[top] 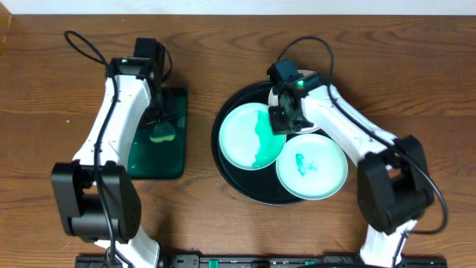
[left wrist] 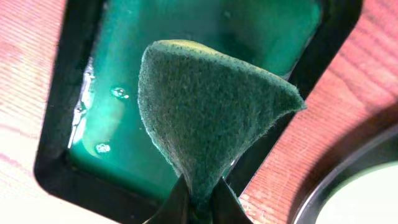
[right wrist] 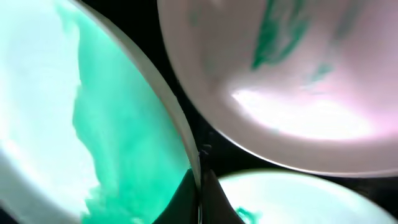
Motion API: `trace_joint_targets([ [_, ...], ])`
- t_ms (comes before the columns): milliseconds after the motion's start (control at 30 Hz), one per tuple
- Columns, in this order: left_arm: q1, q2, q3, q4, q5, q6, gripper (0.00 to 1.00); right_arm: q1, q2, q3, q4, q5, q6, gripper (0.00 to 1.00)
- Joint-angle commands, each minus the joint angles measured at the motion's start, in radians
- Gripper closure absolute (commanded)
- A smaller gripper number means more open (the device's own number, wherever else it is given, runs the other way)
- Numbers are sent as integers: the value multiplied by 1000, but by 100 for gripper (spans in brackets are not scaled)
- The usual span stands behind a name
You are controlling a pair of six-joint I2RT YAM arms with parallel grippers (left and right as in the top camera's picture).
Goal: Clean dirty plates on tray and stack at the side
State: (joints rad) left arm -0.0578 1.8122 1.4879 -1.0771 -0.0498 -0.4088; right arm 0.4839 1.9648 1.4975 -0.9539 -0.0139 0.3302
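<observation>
The round black tray (top: 227,170) holds three plates. A mint-green plate (top: 242,138) with a long teal smear lies at its left, also in the right wrist view (right wrist: 37,112). A second mint-green plate (top: 320,175) with a small smear lies at the front right (right wrist: 323,196). The white plate (top: 318,128) is mostly hidden under the right arm; it shows smeared in the wrist view (right wrist: 280,93). My right gripper (top: 285,125) is shut on the rim of the left mint plate (right wrist: 199,186). My left gripper (top: 158,119) is shut on a green sponge (left wrist: 205,118) above the rectangular tray.
A rectangular dark green tray (top: 175,167) holding green liquid (left wrist: 249,31) stands left of the black tray, under the left gripper. A pale green sponge-like shape (top: 162,134) shows in it. Bare wooden table (top: 223,45) surrounds both trays.
</observation>
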Motion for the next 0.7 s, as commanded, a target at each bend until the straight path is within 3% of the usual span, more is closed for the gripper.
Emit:
trace_joint_targets([
  [0, 2, 41, -5, -7, 15, 24, 93, 13, -59, 2, 0, 100, -25, 99],
  [433, 2, 79, -5, -7, 16, 32, 93, 18, -178, 2, -3, 320, -88, 99],
  [667, 2, 79, -6, -7, 16, 35, 92, 64, -251, 2, 23, 475, -192, 99],
])
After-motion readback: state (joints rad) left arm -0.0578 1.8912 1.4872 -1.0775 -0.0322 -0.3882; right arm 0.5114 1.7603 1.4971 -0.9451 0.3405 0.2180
